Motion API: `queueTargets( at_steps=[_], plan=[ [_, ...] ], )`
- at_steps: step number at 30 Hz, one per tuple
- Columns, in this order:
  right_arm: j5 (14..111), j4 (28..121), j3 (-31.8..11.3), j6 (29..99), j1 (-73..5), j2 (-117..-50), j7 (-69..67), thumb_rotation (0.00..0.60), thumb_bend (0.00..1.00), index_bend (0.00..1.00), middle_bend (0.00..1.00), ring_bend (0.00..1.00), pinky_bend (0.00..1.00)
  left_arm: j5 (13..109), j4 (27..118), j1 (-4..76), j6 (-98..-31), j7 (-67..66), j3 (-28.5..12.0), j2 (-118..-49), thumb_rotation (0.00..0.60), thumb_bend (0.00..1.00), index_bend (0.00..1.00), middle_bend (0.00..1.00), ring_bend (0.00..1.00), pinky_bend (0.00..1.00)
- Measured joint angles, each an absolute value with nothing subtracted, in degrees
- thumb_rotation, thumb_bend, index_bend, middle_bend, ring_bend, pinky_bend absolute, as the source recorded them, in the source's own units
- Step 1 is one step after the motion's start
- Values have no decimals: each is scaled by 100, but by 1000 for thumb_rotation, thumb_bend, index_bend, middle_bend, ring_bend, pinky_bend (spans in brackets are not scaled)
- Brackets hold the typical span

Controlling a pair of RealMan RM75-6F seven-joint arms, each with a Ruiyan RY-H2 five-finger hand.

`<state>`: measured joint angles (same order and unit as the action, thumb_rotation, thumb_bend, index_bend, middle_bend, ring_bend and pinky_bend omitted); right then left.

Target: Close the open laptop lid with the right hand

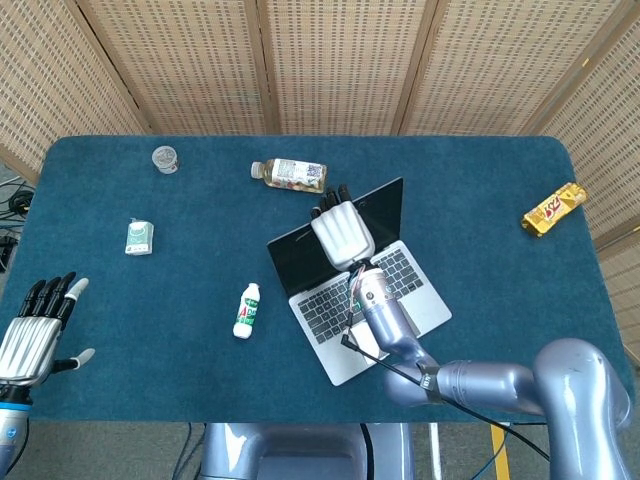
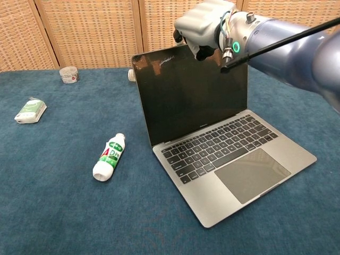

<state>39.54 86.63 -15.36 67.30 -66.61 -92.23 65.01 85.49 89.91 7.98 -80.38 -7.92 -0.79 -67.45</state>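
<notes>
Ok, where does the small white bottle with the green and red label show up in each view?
Head view: the white bottle lies left of centre, just left of the laptop.
Chest view: the bottle lies at lower left, again left of the laptop.
Shared landmark: the laptop, with the right robot hand at its lid's top edge.

Bottles (image 1: 247, 310), snack bar (image 1: 554, 209), packet (image 1: 140, 237).

Right arm: we extend it forward, wrist raised.
Right hand (image 2: 204, 26): we hold it palm-down, fingers curled downward.
Left hand (image 1: 35, 330): ours rests low, fingers spread apart, holding nothing.
</notes>
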Motion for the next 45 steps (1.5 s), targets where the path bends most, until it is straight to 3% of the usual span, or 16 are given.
queueTargets(
  at_steps=[45],
  plan=[
    [3673,9968,-1254,7662,-6227,-8576,6904,600,1000,381,320,179,201,8857,9100,769,-8199,-976,50,-6783,600,0,0,0,0,0]
  ],
)
